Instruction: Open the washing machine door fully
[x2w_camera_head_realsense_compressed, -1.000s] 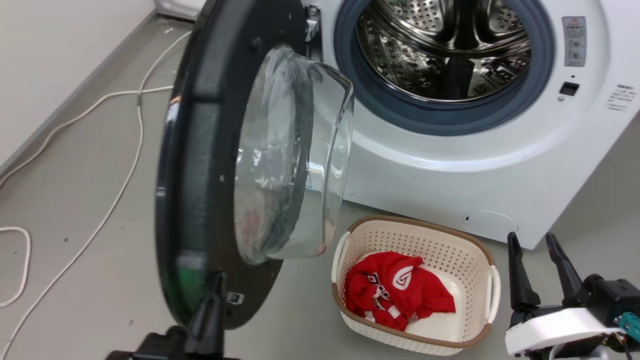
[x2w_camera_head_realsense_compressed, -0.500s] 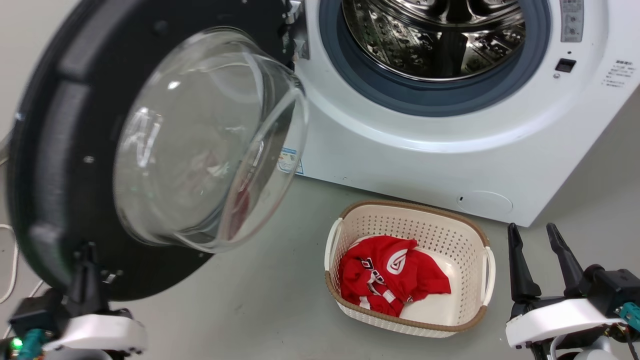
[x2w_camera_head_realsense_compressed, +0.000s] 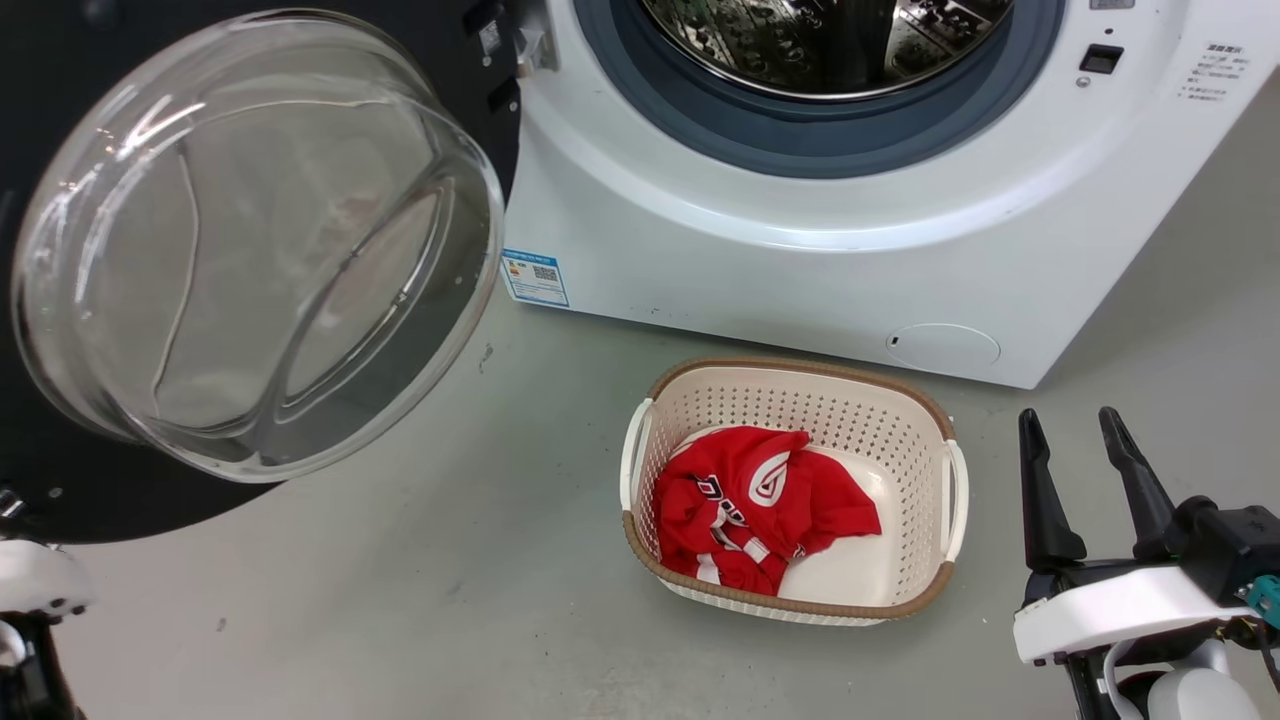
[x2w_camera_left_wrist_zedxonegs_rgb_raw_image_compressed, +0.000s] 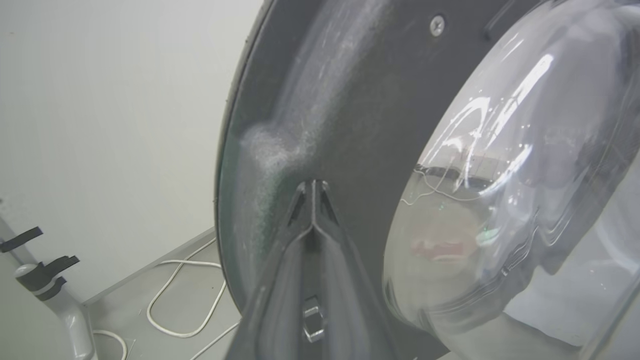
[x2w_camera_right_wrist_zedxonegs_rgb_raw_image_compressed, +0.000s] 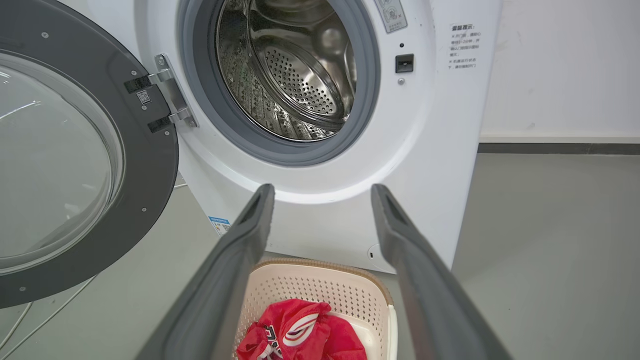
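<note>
The washing machine door (x2w_camera_head_realsense_compressed: 70, 505) is a black disc with a bulging clear glass bowl (x2w_camera_head_realsense_compressed: 260, 240), and it stands swung far out to the left of the white machine (x2w_camera_head_realsense_compressed: 760, 250). In the left wrist view my left gripper (x2w_camera_left_wrist_zedxonegs_rgb_raw_image_compressed: 313, 186) is shut, its tips resting against the door (x2w_camera_left_wrist_zedxonegs_rgb_raw_image_compressed: 350, 100) on its dark inner face beside the glass. Its white wrist (x2w_camera_head_realsense_compressed: 30, 590) peeks in at the head view's lower left. My right gripper (x2w_camera_head_realsense_compressed: 1085, 430) is open and holds nothing, low at the right, apart from the machine. The right wrist view shows the door (x2w_camera_right_wrist_zedxonegs_rgb_raw_image_compressed: 150, 165) on its hinge and the steel drum (x2w_camera_right_wrist_zedxonegs_rgb_raw_image_compressed: 290, 65) exposed.
A cream laundry basket (x2w_camera_head_realsense_compressed: 800, 372) holding a red garment (x2w_camera_head_realsense_compressed: 760, 500) sits on the grey floor in front of the machine, left of my right gripper. White cables (x2w_camera_left_wrist_zedxonegs_rgb_raw_image_compressed: 175, 280) lie on the floor by the pale wall behind the door.
The door has swung further open toward the left. My left gripper went with it, leaving just its wrist in the head view. The camera shifted too. The right gripper stayed put.
</note>
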